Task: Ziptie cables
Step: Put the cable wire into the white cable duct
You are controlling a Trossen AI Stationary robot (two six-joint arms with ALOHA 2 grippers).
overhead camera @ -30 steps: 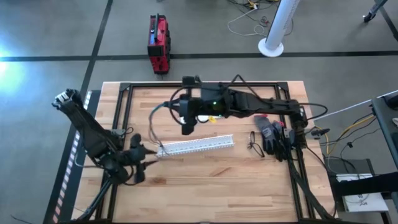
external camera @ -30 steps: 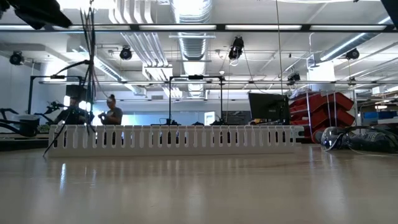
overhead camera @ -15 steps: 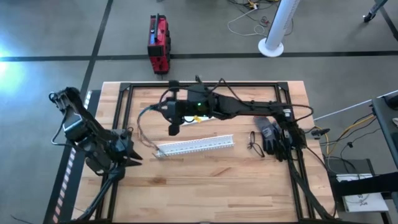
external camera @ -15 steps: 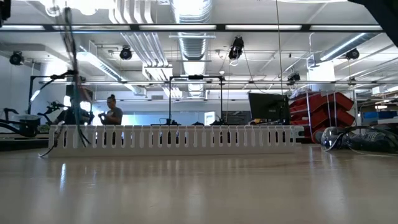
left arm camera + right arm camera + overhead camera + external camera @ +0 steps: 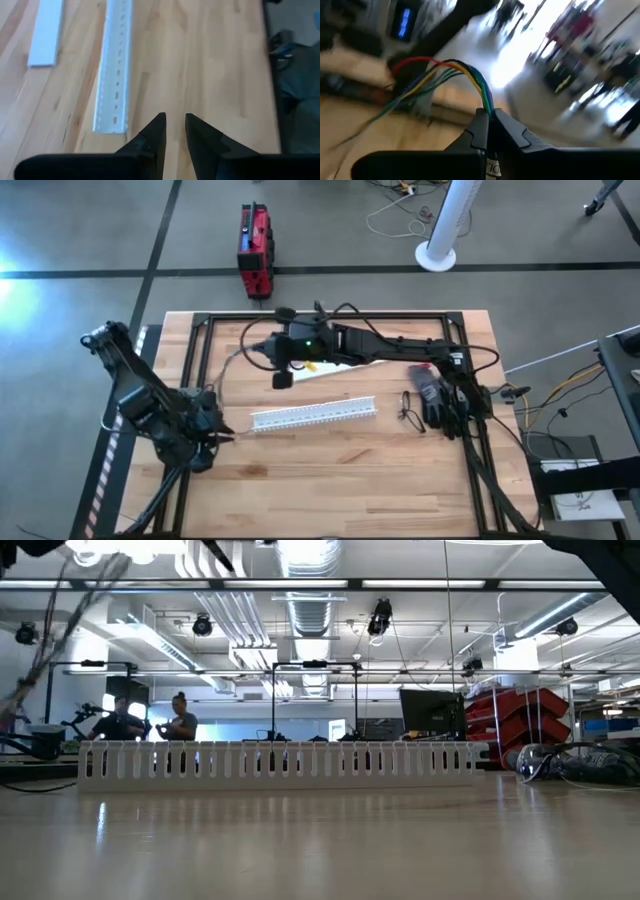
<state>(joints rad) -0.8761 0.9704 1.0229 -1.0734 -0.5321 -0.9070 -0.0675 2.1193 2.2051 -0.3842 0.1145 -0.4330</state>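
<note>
1. The right gripper point(image 5: 488, 116) is raised above the far left part of the bench point(image 5: 330, 470), beyond the slotted cable duct point(image 5: 313, 415). Its jaws are clamped together on a bundle of coloured wires point(image 5: 451, 75).
2. In the right wrist view, the bundle shows red, yellow, green and blue strands that leave the fingertips and arc away toward the bench edge. In the high view, the same wires point(image 5: 232, 363) trail from the gripper toward the left side of the bench frame.
3. The left gripper point(image 5: 174, 122) sits low over the near left part of the bench, just beside the left end of the cable duct point(image 5: 116, 65). Its jaws stand slightly apart with a narrow gap between the tips and hold nothing.
4. The white cable duct lies flat near the middle of the bench, its long axis running left to right. In the low view it appears as a row of upright white fingers point(image 5: 280, 760).
5. A separate flat white strip point(image 5: 45, 31) lies beside the duct, apart from it, on its far side.
6. A pair of dark work gloves rests at the right side of the bench, well apart from the duct.
7. People point(image 5: 180, 716) show in the room behind the bench in the low view.
</note>
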